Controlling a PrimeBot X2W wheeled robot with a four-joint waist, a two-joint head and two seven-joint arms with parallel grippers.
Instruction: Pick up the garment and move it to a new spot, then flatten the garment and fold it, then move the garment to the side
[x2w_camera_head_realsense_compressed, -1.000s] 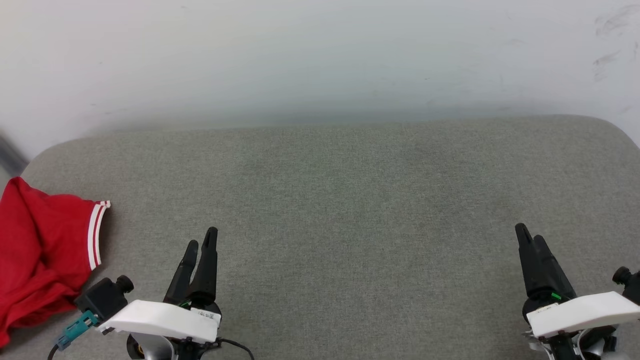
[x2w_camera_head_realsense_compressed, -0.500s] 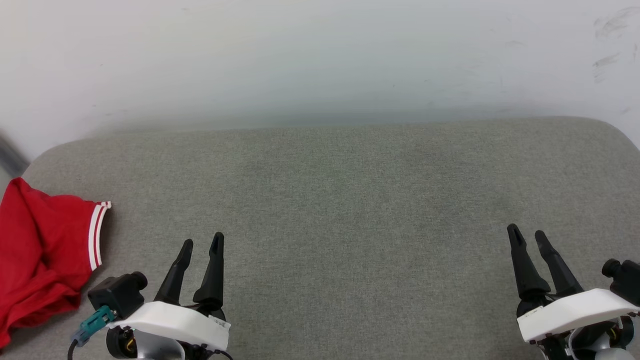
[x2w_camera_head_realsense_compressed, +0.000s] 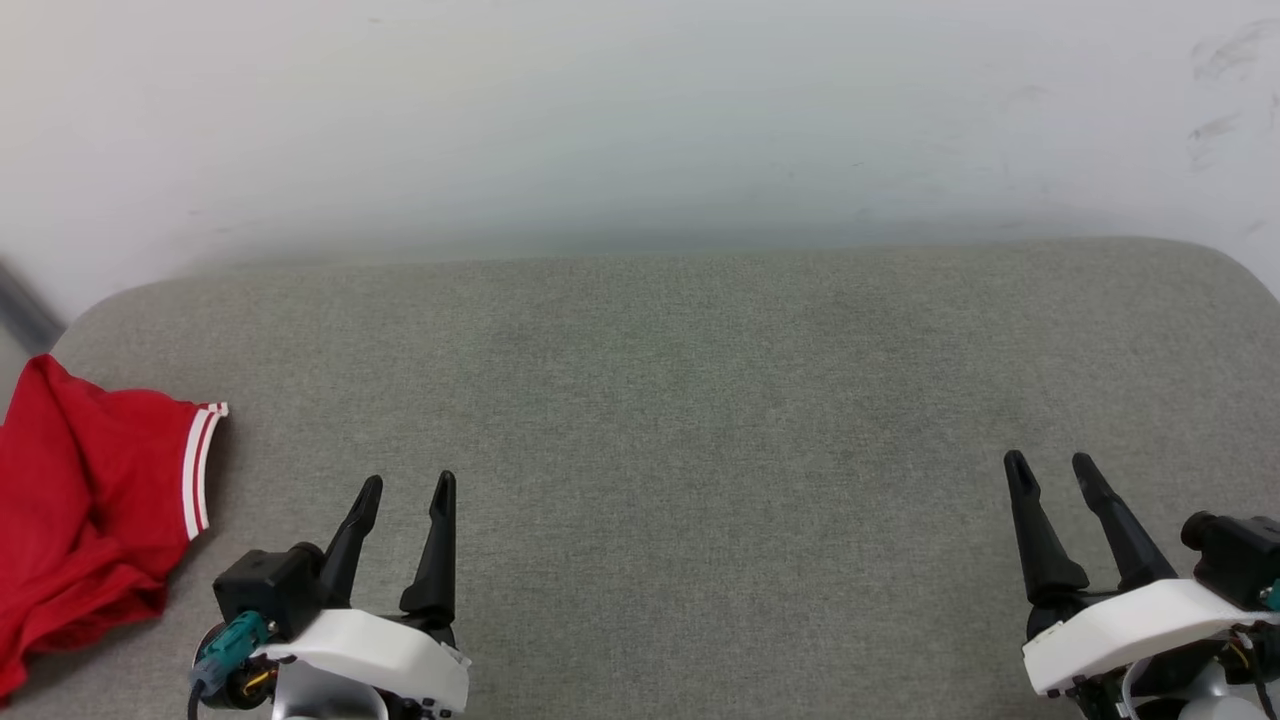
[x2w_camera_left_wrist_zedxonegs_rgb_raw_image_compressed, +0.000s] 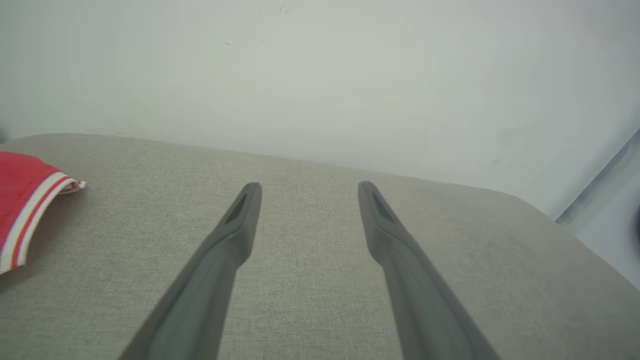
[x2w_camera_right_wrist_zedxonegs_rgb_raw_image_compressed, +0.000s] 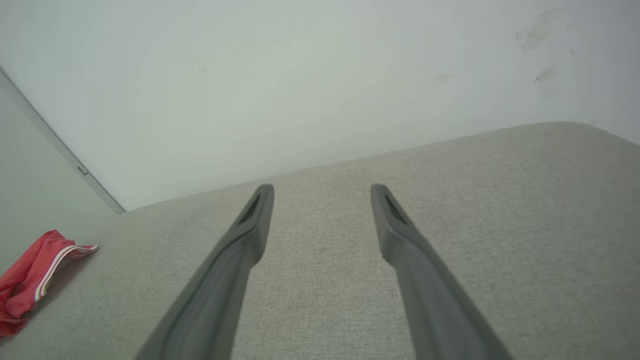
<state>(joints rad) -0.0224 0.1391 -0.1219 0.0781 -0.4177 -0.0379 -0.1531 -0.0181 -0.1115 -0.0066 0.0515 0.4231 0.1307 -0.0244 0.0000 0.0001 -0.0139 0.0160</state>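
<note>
The crumpled red thin-fabric jersey with striped trim (x2w_camera_head_realsense_compressed: 90, 510) lies at the far left edge of the grey fabric-topped desk (x2w_camera_head_realsense_compressed: 700, 400). The left tool (x2w_camera_head_realsense_compressed: 409, 480) and right tool (x2w_camera_head_realsense_compressed: 1049, 461) gape wide, empty. A shallow pinch risks catching one layer or dragging the jersey overboard.

Garment (x2w_camera_head_realsense_compressed: 90, 520) partly beyond the head view's left edge

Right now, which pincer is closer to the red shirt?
Left. The left pincer is open just right of the red shirt, not touching it. The right pincer is open far across the grey surface, on the other side.
</note>
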